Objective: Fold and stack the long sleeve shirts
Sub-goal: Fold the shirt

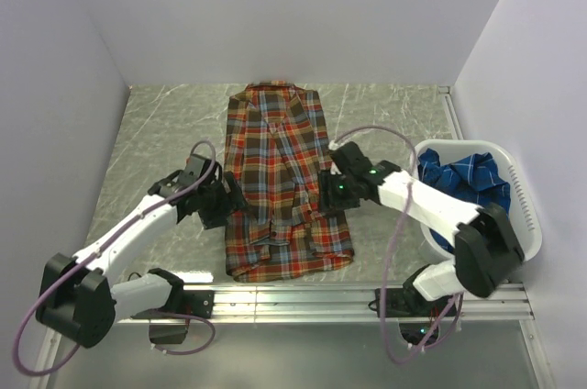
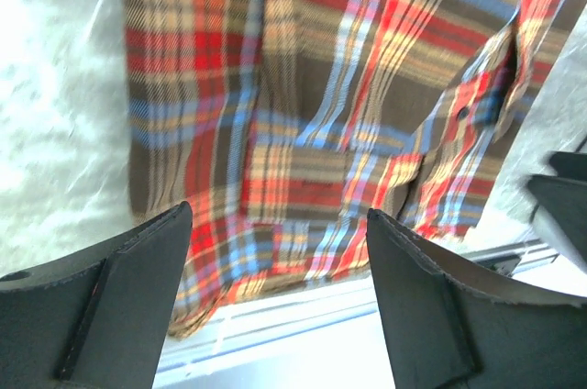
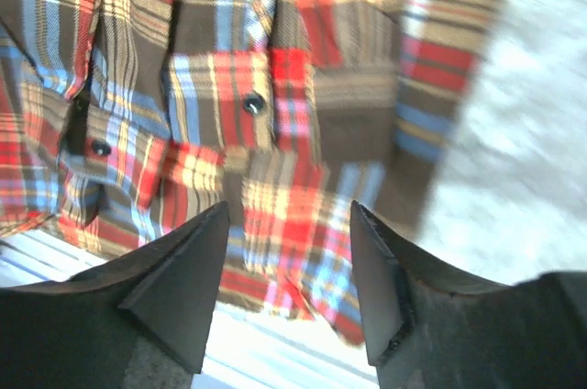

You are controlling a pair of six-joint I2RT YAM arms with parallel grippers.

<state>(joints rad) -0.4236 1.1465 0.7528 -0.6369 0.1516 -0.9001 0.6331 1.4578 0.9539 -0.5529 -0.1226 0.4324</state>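
- Fingers on the left gripper are standing wide apart, nothing btwn them, hovering over the near-left edge of the red-orange shirt
- right gripper is also holding its jaws apart, gripping nothing, plaid cloth right below
- table is looking like grey marbled stuff, w/ plain white walls boxing it in on 3 sides and a metal rail running along the near edge
- red-orange shirt is lying flat mid-table btwn both grippers, collar pointing at the far wall, hem twd the rail, long axis running near-to-far
- blue shirt is sitting bunched in the white basket on the right
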